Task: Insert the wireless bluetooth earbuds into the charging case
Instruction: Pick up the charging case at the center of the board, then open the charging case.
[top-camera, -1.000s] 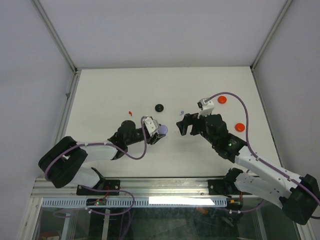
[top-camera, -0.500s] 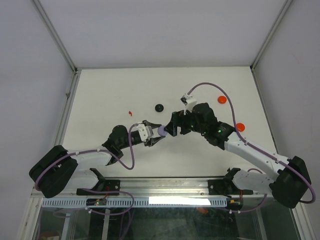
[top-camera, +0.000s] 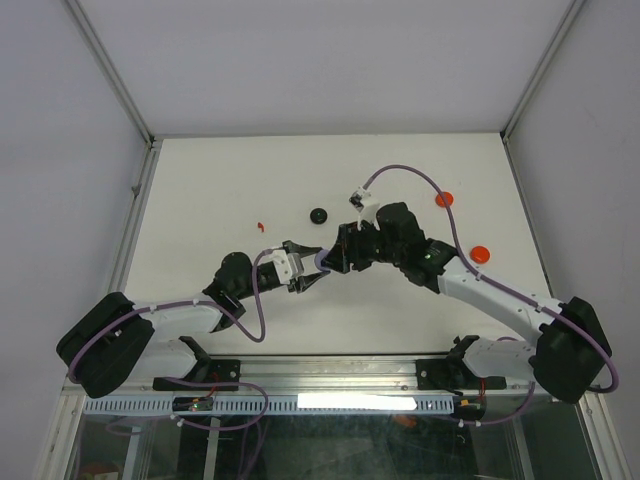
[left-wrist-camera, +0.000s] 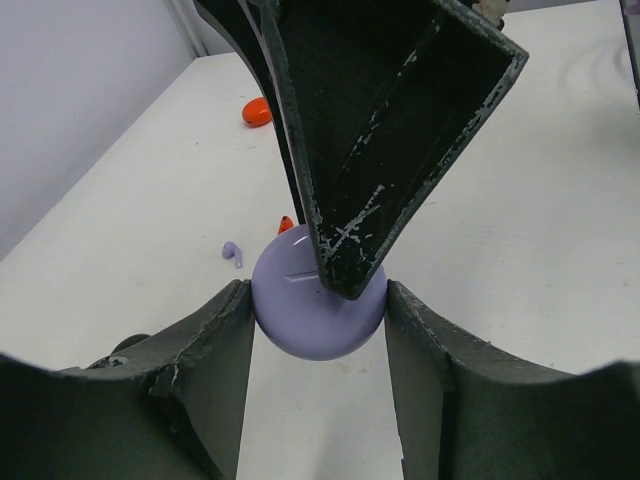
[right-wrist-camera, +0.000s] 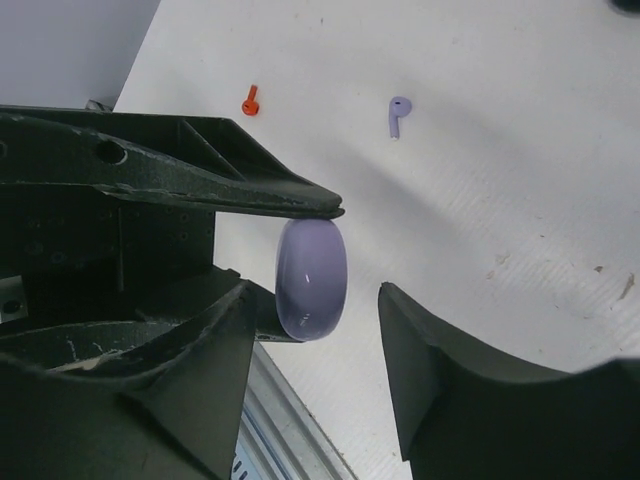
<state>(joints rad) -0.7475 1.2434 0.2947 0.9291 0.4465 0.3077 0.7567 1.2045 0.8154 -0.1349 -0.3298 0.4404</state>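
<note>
Above mid-table the left gripper (left-wrist-camera: 318, 330) clamps the lavender case (left-wrist-camera: 318, 305); right gripper (right-wrist-camera: 310, 300), half-wide around it, must close on it

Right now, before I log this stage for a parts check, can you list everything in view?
charging case: one, lavender, round, gripped in the left claw
lavender earbud: one, lying loose on the table
red earbud: one, on the table, left of centre
orange discs: two, right side of the table
black disc: one, mid-table, beyond the claws
table: one, white
left claw: one, black, shut on the charging case
right claw: one, black, open, a finger on either side of the case
</note>
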